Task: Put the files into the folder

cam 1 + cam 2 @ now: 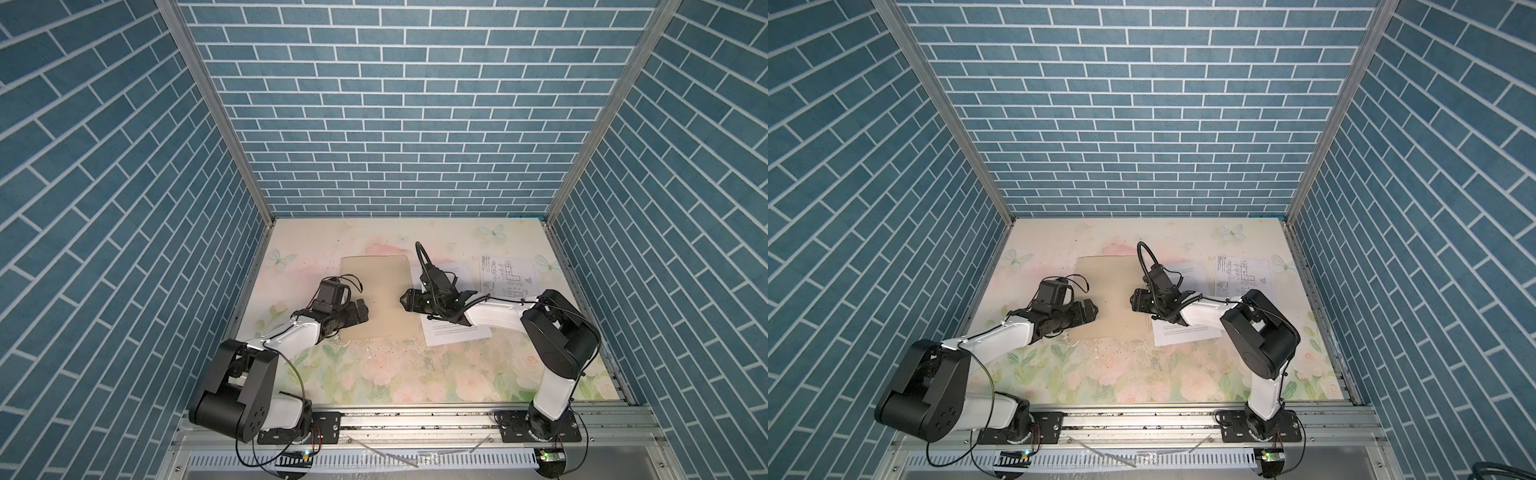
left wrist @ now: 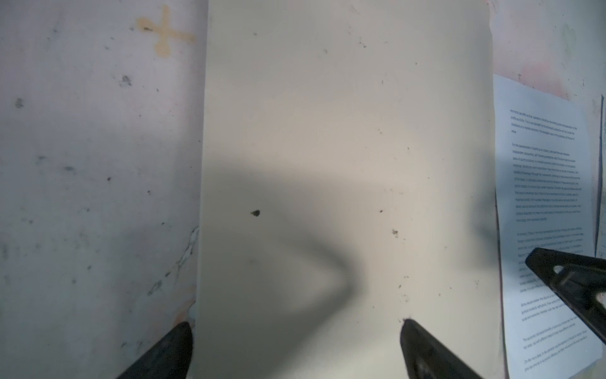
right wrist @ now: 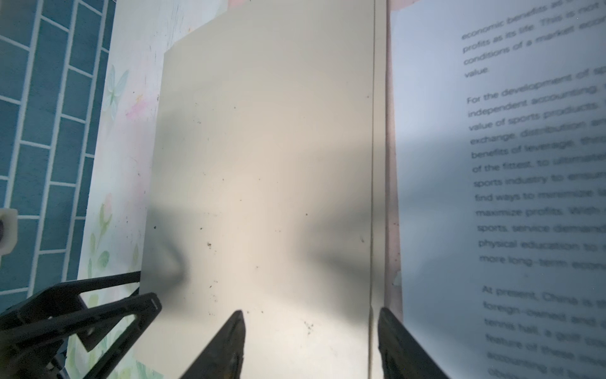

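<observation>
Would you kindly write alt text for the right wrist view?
A closed tan folder lies flat on a floral table, framed by the right end effector, its fingers apart and empty. A white sheet of printed text lies beside the folder; the left end effector shows at one corner.

Closed tan folder with two loose printed sheets on the tabletop.
The folder (image 1: 380, 297), plain beige cardboard flecked with small dark specks, lies flat and shut near the middle; a thin line parallel to its edge runs along the side facing the sheets (image 3: 372, 164). Just beside that edge lies the text sheet (image 1: 455, 332), white with paragraphs of dense print, flat and slightly turned, partly hidden in both top views. Beyond it the drawing sheet (image 1: 507, 276), white with a black line diagram, lies flat, its near edge hidden.
</observation>
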Robot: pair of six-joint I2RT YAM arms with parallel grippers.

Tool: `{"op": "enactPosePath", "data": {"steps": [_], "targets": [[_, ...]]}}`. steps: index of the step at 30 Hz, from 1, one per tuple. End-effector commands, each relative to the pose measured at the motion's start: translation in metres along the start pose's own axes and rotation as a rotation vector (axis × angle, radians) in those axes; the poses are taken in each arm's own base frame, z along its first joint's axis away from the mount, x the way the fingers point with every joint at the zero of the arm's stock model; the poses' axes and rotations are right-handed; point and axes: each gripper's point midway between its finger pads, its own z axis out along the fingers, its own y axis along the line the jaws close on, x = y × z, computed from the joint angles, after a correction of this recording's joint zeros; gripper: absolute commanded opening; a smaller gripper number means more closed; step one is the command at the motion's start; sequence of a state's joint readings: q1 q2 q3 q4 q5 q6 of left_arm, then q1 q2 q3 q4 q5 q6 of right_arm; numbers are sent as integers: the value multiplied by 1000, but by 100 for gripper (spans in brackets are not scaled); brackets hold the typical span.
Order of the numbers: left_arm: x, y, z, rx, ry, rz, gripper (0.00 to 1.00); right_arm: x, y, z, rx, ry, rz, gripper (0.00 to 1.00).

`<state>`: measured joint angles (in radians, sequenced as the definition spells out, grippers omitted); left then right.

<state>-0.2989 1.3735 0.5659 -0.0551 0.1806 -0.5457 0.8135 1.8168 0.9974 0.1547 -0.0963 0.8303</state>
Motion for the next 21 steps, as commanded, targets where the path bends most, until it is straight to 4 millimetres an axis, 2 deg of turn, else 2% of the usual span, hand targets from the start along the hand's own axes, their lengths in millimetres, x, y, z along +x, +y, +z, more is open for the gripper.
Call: {"op": "enactPosePath", "data": {"steps": [1, 12, 21], "targets": [[12, 7, 0, -16, 31, -5, 100, 14, -3, 6, -16, 30, 22, 63], [15, 6, 1, -5, 38, -9, 100, 30, -19, 17, 19, 73, 49, 62], [17, 5, 2, 5, 42, -12, 100, 38, -22, 19, 23, 103, 57, 62]]}}
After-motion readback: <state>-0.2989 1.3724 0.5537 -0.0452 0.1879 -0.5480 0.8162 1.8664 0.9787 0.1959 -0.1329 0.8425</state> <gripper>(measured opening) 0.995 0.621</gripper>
